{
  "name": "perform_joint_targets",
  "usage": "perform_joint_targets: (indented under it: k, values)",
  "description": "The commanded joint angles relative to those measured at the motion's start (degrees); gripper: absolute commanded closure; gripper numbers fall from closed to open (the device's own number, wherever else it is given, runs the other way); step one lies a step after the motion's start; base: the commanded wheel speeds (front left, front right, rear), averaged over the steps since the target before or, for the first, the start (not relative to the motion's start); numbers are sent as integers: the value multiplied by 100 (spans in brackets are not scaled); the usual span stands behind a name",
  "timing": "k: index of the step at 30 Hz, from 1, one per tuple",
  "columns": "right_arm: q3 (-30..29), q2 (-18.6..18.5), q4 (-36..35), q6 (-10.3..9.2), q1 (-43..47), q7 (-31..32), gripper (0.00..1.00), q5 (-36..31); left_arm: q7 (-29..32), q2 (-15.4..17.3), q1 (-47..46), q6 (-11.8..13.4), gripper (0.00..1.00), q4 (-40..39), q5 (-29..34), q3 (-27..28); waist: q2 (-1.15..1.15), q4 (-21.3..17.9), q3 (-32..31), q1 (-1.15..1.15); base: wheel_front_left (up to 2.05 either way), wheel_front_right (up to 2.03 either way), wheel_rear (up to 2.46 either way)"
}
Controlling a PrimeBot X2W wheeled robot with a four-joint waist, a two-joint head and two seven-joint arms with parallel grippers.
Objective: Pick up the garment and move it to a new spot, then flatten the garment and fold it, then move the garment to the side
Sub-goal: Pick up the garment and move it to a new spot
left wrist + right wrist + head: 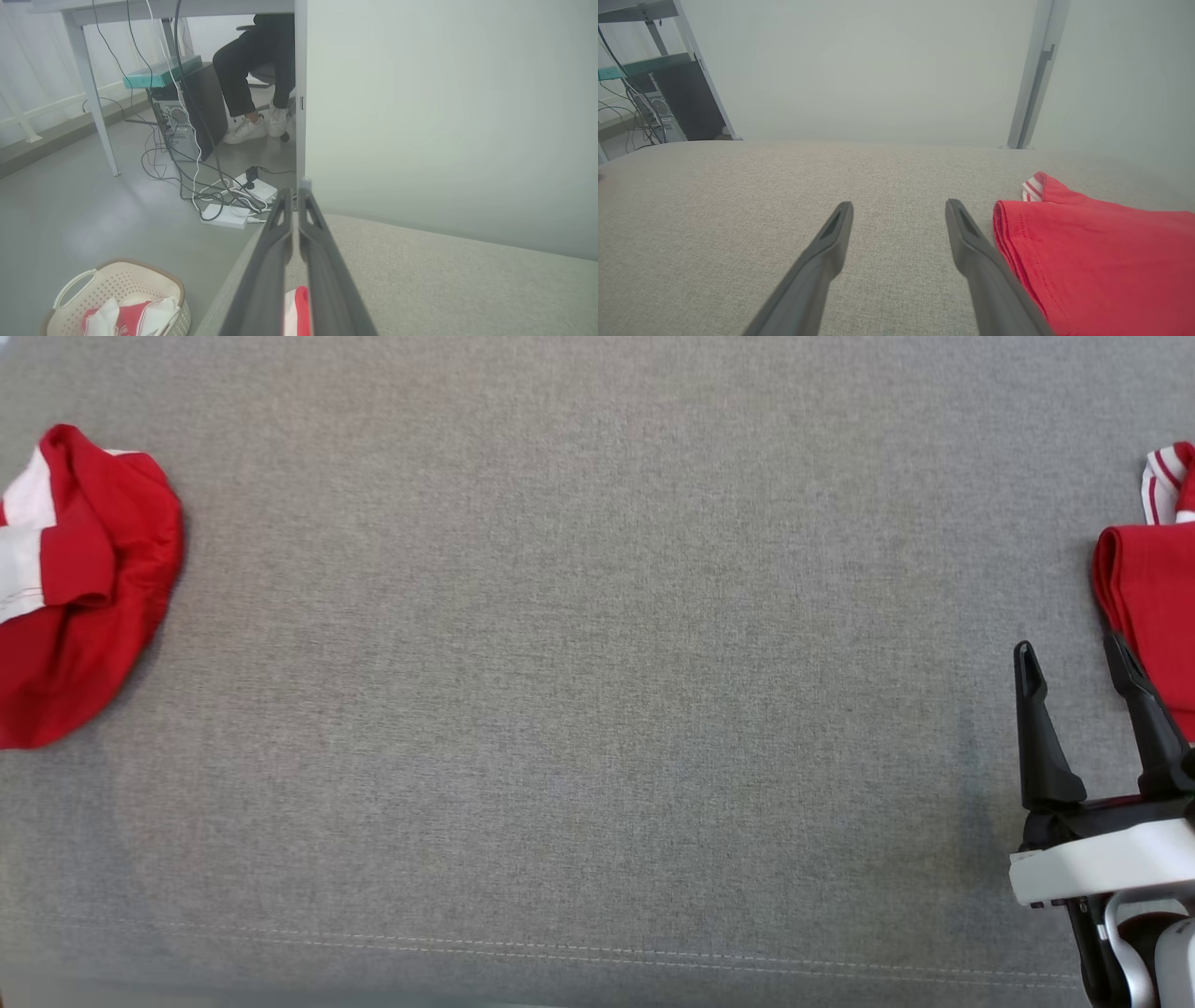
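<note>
The garment (pixel 84 579), red with white panels, lies crumpled at the far left of the grey cushion (pixel 597 709). In the left wrist view my left gripper (pixel 294 191) is shut, its tips over the cushion's edge. A strip of the garment's red and white cloth (pixel 299 308) sits in the gap between the fingers low down. My right gripper (pixel 1069 646) stands open at the lower right, just above the cushion. In the right wrist view the right gripper (pixel 899 204) holds nothing between its fingers.
A folded red garment (pixel 1153 588) lies at the right edge, beside the right gripper's outer finger (pixel 985 261). On the floor to the left stand a basket (pixel 140 275) of clothes, cables and power strips (pixel 224 214), a computer tower (pixel 187 116) and a seated person's legs (pixel 243 70).
</note>
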Motion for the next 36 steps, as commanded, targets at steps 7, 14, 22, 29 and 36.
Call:
perform_joint_targets:
  k: [7, 14, 22, 29, 36]
  values:
    - [126, 5, -95, -17, 164, -36, 0, -20, -1109, 44, 778, 193, 0, -757, -167, 431, 0, 286, -474, 0, 0, 0, 0]
    - [216, 26, -57, -17, 384, 5, 0, -33, -1638, -477, 2648, 767, 0, -2205, -96, 538, 0, 551, -838, 0, 0, 0, 0]
    - [403, 31, -6, -17, 543, 32, 0, 11, -1464, -1127, 4763, 1727, 0, -4326, 226, 125, 0, 740, -1149, 0, 0, 0, 0]
    - [521, 46, 88, -17, 655, 40, 0, 63, -1318, -1277, 5599, 2077, 0, -5034, 349, -75, 0, 834, -1429, 0, 0, 0, 0]
    - [614, 110, 198, -17, 805, 0, 0, 142, -1335, -1325, 6101, 2301, 0, -5352, 418, -106, 0, 852, -1683, 0, 0, 0, 0]
